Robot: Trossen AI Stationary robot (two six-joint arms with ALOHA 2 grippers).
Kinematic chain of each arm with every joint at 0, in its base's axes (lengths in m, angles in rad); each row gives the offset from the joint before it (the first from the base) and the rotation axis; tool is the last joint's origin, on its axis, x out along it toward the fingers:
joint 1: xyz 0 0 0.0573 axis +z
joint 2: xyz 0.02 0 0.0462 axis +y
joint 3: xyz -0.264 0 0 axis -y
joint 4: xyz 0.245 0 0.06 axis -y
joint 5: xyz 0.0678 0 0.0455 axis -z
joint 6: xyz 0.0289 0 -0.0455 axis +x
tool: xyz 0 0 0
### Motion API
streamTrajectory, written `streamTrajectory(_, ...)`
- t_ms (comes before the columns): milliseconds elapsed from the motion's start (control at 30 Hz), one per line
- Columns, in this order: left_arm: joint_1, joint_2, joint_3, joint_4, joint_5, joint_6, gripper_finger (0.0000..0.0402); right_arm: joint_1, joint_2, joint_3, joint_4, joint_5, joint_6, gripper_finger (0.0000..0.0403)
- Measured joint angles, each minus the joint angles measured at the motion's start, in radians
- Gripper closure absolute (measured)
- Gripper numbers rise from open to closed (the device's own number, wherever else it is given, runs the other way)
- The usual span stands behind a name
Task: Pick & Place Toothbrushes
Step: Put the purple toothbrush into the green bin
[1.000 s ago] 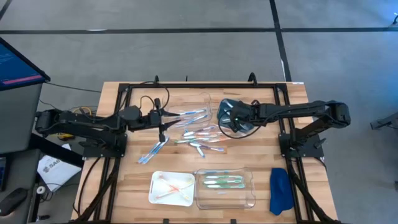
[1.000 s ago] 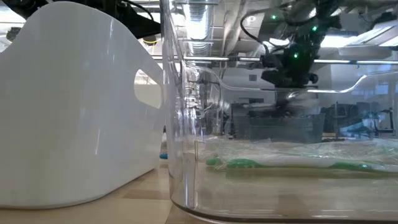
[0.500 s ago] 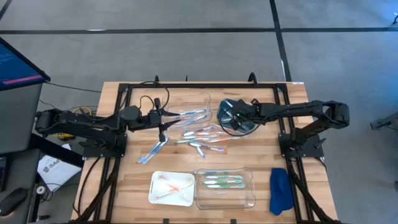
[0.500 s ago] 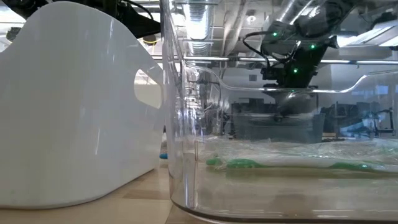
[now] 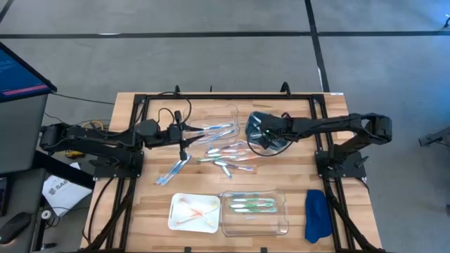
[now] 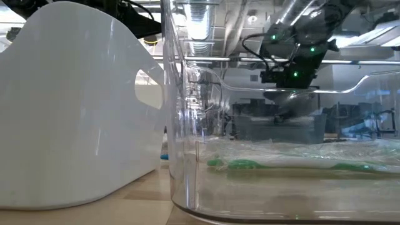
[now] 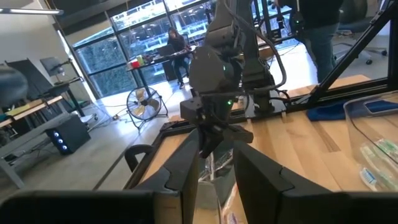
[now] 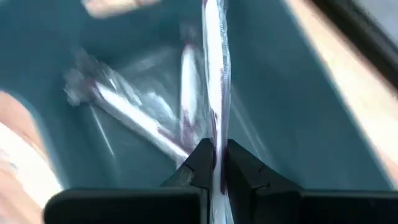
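1. Wooden planks make up the table [image 5: 140, 211], framed by black rails, with grey floor around it.
2. At the left, the left gripper [image 5: 184, 144] is held high over the table just left of the loose toothbrushes [image 5: 228, 156]; whether its fingers grip anything cannot be told.
3. Near the front edge, a white tray [image 5: 194, 212] holds orange-pink brushes and a clear tray [image 5: 254, 211] beside it holds green ones.
4. Right of centre, the right gripper [image 8: 214, 163] is seen closed on a wrapped toothbrush [image 8: 214, 74] over a teal bin [image 5: 261, 131].
5. A blue cloth [image 5: 317, 215] lies at the near right.
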Motion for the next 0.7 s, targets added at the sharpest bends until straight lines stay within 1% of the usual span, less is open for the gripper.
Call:
streamTrajectory(67,0.0,0.0,0.0,0.0,0.001,0.0,0.0308,0.0,0.01,-0.003,-0.023,-0.001,0.007,0.0386)
streamTrajectory(400,0.0,0.0,-0.002,-0.003,0.002,0.0,0.0308,0.0,0.103,-0.001,0.007,-0.027,0.03,0.0386)
streamTrajectory(533,0.0,0.0,-0.002,-0.005,0.002,0.0,0.0308,0.0,0.108,-0.001,0.004,-0.027,0.034,0.0384)
streamTrajectory(700,0.0,0.0,-0.002,-0.007,0.001,0.0,0.0308,0.0,0.106,-0.001,0.004,-0.027,0.035,0.0372)
